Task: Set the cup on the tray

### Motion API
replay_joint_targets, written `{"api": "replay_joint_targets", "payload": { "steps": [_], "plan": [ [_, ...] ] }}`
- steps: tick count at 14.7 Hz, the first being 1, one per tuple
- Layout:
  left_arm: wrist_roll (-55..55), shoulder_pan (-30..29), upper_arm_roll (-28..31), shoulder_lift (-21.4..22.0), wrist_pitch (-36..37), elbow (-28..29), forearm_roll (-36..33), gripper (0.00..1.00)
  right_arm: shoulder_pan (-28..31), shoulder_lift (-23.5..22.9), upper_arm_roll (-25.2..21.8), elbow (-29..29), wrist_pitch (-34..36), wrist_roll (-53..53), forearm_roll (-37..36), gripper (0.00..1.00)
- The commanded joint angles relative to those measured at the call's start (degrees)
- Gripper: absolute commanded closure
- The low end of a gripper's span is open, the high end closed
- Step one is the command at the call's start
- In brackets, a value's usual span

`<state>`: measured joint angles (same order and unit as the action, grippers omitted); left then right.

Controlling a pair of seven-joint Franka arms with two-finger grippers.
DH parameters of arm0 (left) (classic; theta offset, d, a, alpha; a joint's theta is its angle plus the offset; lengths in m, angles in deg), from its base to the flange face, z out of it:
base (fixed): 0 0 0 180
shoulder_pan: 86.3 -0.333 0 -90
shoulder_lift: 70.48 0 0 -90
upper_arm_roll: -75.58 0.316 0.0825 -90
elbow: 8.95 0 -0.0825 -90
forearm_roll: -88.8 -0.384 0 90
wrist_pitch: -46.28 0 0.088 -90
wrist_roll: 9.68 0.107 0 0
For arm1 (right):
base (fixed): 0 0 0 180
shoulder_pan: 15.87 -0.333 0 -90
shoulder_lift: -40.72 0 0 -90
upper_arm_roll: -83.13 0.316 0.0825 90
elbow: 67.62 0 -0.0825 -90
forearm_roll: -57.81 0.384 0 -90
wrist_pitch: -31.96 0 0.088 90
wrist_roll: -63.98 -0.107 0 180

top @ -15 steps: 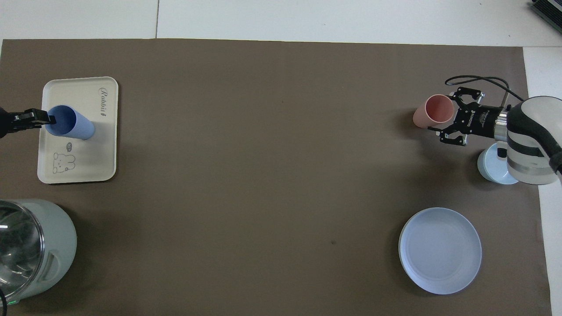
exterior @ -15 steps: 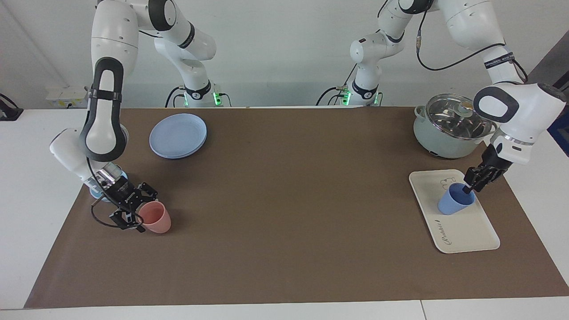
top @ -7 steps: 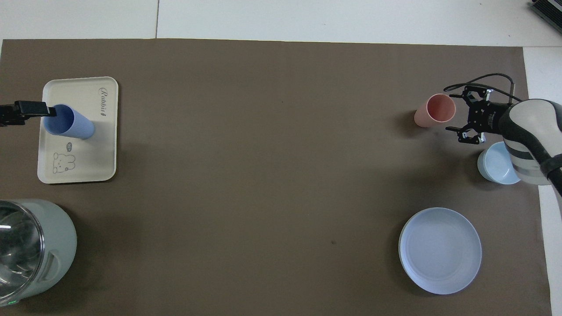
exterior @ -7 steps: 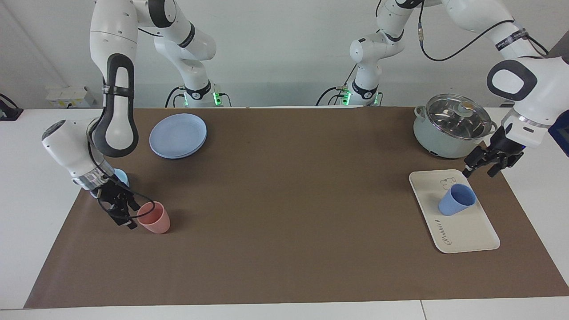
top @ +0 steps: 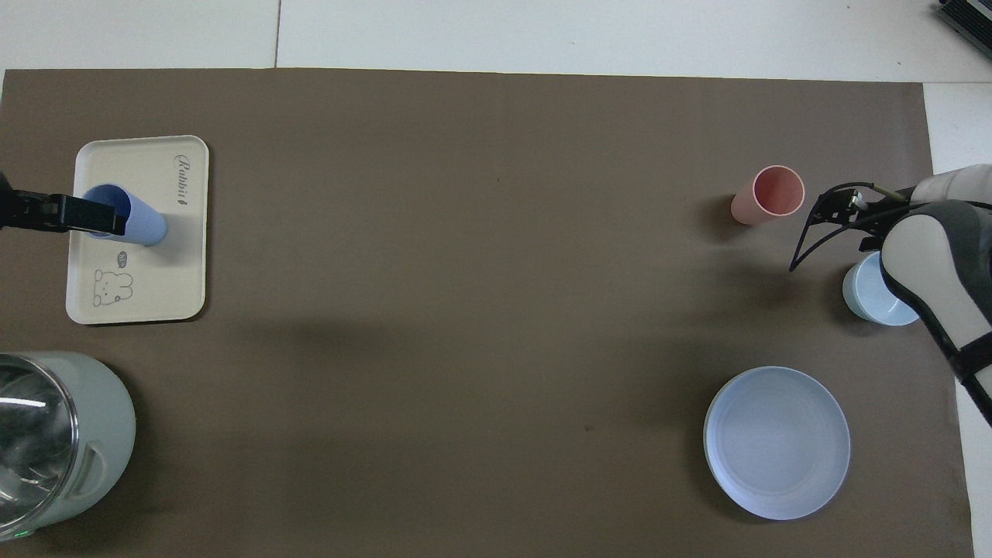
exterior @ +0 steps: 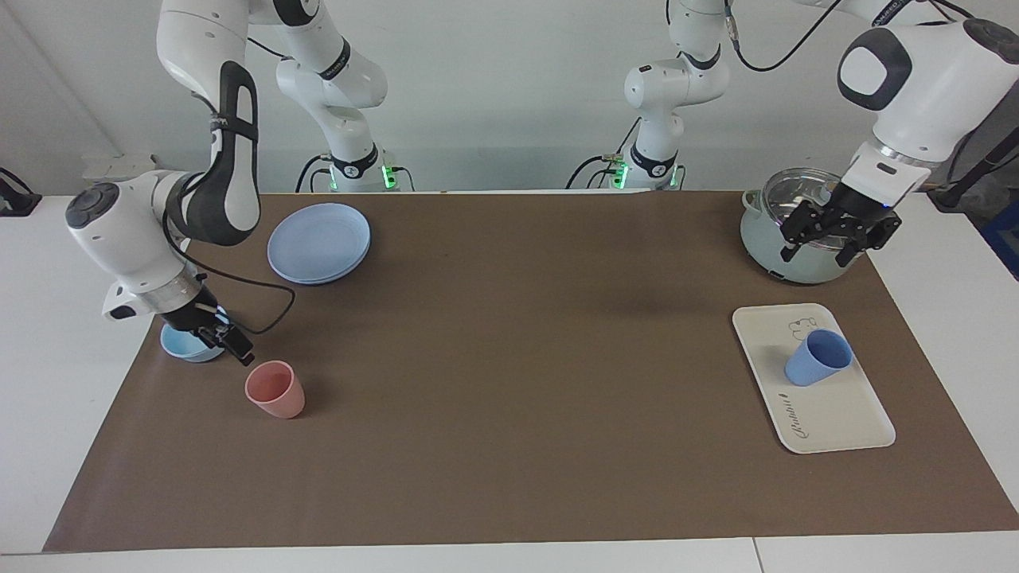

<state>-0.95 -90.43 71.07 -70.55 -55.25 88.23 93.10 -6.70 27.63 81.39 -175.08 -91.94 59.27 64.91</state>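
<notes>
Now we see the cup [exterior: 818, 358] upright on the tray [exterior: 844, 414], well apart from the left hand [exterior: 832, 231], which hangs open and empty over the tray; the tray's lettering reads "Rabbit".

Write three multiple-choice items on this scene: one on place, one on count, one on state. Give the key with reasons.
1. The blue cup stands:
A. on the tray
B. on the round plate
C. inside the pot

2. Cups on the table:
A. one
B. two
C. three

3. The left gripper is:
A. shut on the cup
B. open, holding nothing, over the tray
C. resting on the tray

Key: 1 A, the cup sits upright on the tray beside the bear drawing; 2 B, the blue cup and a pink cup; 3 B, its fingers are spread and empty.
</notes>
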Motion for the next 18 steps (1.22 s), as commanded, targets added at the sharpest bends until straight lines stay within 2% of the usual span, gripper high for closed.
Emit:
{"api": "replay_joint_targets", "payload": {
  "steps": [1,4,8,10,14,17,18],
  "plan": [
    [-3.45,4.21,0.73,1.82,4.66,-0.14,-2.8,0.0,-1.78,5.16,0.33,-1.88,3.92,4.45,-2.62,0.01],
    [-3.19,4.21,0.55,0.59,11.34,-5.06,-3.06,0.0,-3.54,9.47,0.33,-1.88,9.71,4.36,-3.23,0.01],
    [-3.1,4.13,0.55,0.59,11.8,-5.16,-3.06,0.0,-8.28,13.69,0.5,-1.0,14.11,4.1,-4.37,0.01],
    [-3.01,4.21,0.55,0.5,14.15,-5.68,-3.67,0.0,-10.3,14.4,0.59,0.83,16.13,2.52,-6.13,0.01],
    [-2.83,4.56,0.29,0.85,12.95,-5.52,-3.94,0.0,-11.54,13.62,0.59,9.26,23.94,1.02,-8.06,0.01],
    [-2.83,4.57,0.29,1.03,11.72,-4.89,-3.85,0.0,-12.42,10.29,0.59,19.27,32.46,1.02,-9.39,0.01],
    [-2.83,4.57,0.29,0.94,11.45,-4.98,-3.85,0.0,-12.42,10.1,0.59,20.0,33.36,0.84,-9.13,0.01]
  ]
}}
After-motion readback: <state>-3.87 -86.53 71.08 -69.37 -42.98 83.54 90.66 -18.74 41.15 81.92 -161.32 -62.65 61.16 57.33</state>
